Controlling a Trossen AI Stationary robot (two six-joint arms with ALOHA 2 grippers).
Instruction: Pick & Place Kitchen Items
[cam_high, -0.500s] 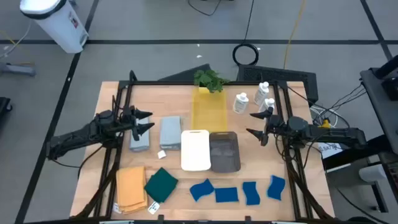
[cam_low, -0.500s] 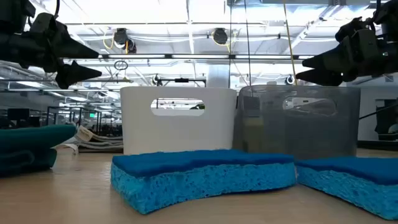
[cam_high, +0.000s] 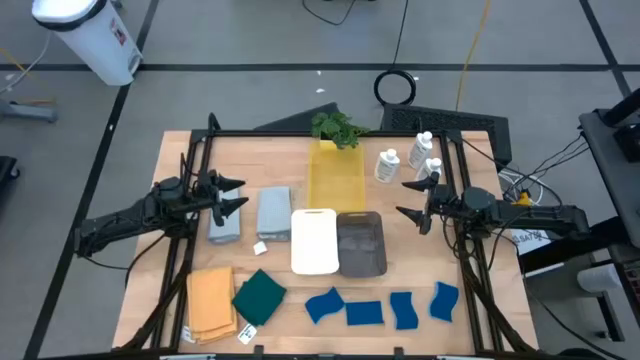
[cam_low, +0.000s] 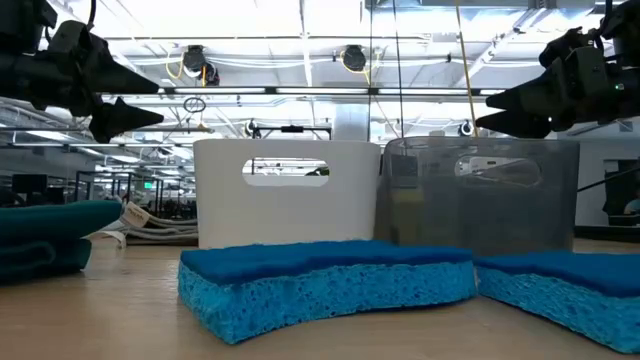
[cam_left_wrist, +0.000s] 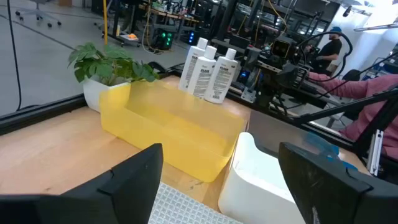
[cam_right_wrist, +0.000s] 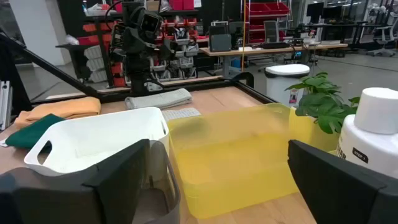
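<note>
Four sponges (cam_high: 380, 308) lie along the worktop's (cam_high: 290, 150) near edge, with orange (cam_high: 210, 300) and green cloths (cam_high: 260, 296). Mid-worktop, left tool (cam_high: 232, 193) hangs wide open, empty, by the grey cloths (cam_high: 272, 212); right tool (cam_high: 412, 198) likewise, near the bottles (cam_high: 408, 160).

Grey floor (cam_high: 250, 60) crossed by dark lines, white bin (cam_high: 88, 35) at one corner, cable coil (cam_high: 397, 87) behind wooden table (cam_high: 290, 150). Beyond: bright ceiling lights (cam_low: 330, 20), workbenches, red shelving (cam_right_wrist: 264, 12).
</note>
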